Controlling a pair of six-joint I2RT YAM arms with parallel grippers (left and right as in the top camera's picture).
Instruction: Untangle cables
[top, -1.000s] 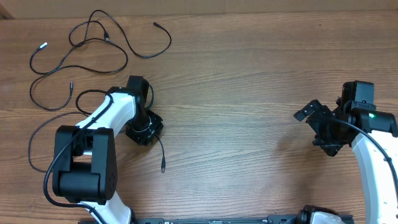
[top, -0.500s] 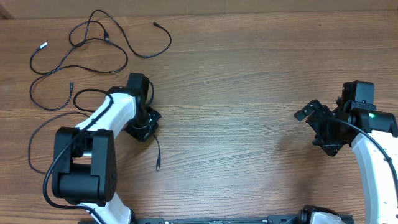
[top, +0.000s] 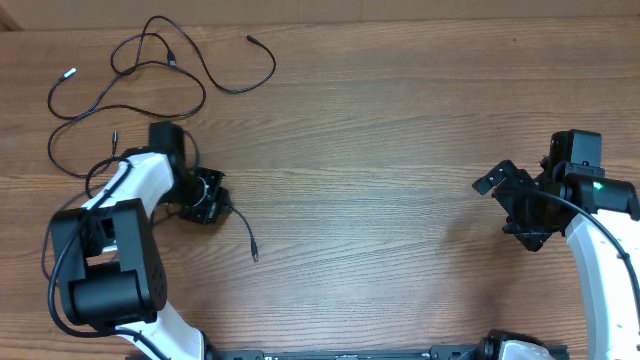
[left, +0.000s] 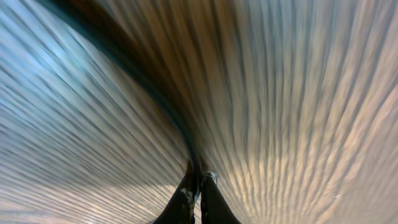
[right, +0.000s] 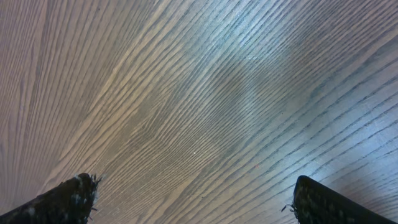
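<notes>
Thin black cables (top: 150, 70) lie in loose overlapping loops at the far left of the wooden table. One tip is silvery-white (top: 70, 72); another plug (top: 250, 39) ends the far loop. My left gripper (top: 206, 198) is shut on one thin cable, whose free plug end (top: 254, 257) trails on the table to its right. The left wrist view is motion-blurred; the shut jaws (left: 196, 180) pinch a dark cable (left: 143, 81) that runs up and left. My right gripper (top: 508, 208) is open and empty, raised over bare wood, with its fingers wide apart in the right wrist view (right: 196, 202).
The table's far edge (top: 400, 18) runs along the top of the overhead view. The left arm's own thicker black wire (top: 48, 235) loops beside its base. The right arm (top: 600, 230) stands at the right side.
My left gripper has moved left, away from the table's middle, dragging the cable's trailing plug end left with it. The right arm has not moved.
</notes>
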